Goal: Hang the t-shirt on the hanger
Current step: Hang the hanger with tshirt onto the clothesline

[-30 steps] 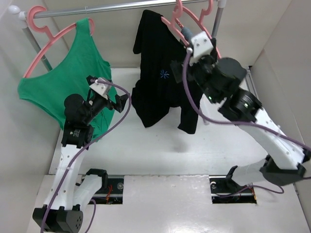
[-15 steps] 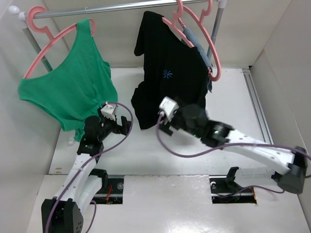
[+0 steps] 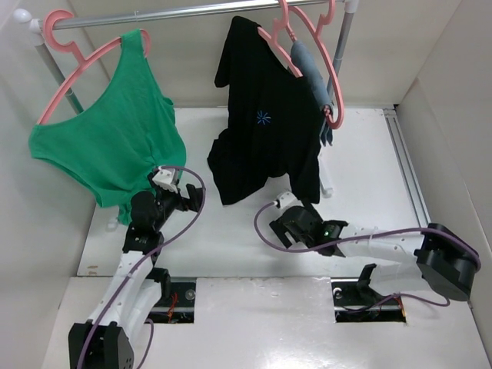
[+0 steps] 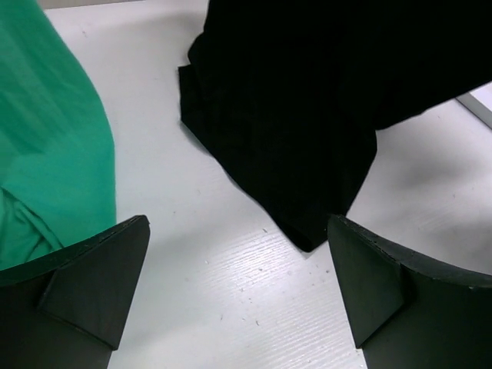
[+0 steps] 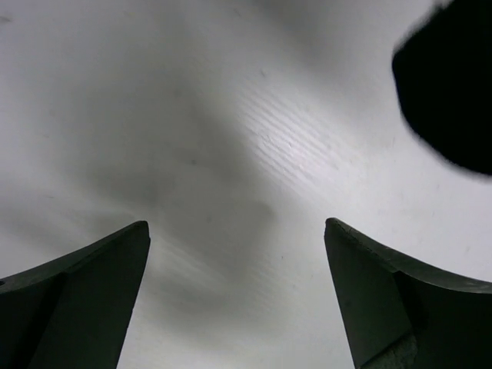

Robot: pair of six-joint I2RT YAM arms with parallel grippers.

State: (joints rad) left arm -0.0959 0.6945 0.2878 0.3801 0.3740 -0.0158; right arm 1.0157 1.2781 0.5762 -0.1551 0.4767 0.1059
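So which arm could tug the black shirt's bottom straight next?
Probably left. The left claw, open, points at the t-shirt, whose hem lies dead ahead in its wrist view. The right claw, also open, faces mostly the table.

White matte table (image 3: 231, 231), faintly streaked and speckled up close. Runs between pale walls on the left, far and right. Carries a thin rail (image 3: 406, 173) along its right edge and a white rack foot (image 3: 327, 189) right of centre. Hem of black t-shirt (image 3: 261, 146) low over far middle, contact unclear.
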